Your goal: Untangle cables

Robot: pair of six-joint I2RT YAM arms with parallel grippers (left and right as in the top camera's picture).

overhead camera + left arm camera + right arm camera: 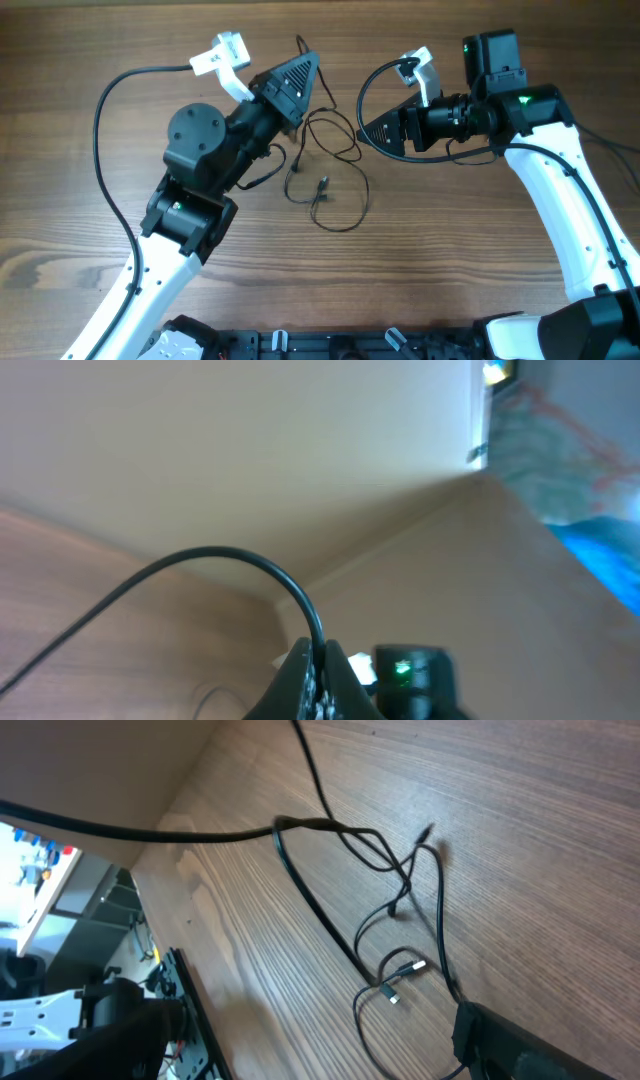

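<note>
On the overhead view the thin black cables point(325, 150) lie as one loose knot of loops on the brown wood-grain table point(480, 260), with a small silver-tipped plug point(322, 186) near the knot's middle. The left gripper point(306, 66), a black wedge, sits up and to the left of that plug, its tip over the strand that runs away from the plug toward the far edge. The right gripper point(366, 131) points in from the plug's right and is just beside the outermost loop. The left fingers are pinched on a strand, and the right fingers are parted. To do this step well, I judge that one arm should pin or lift a single strand while the other draws a plug end back out through its loop. The pull should be slow and outward so the crossings loosen instead of cinching. The left wrist view shows pale surfaces, the brown table, a black cable and parts of both grippers point(318, 690). The cable arcs across it, and it shows the left fingers shut on the cable. The right wrist view shows the crossings point(385, 860) beyond the silver plug point(405, 967). The dark gripper block point(510, 1045) is just this side of the plug and seems to hold nothing, its fingertips wide apart.
</note>
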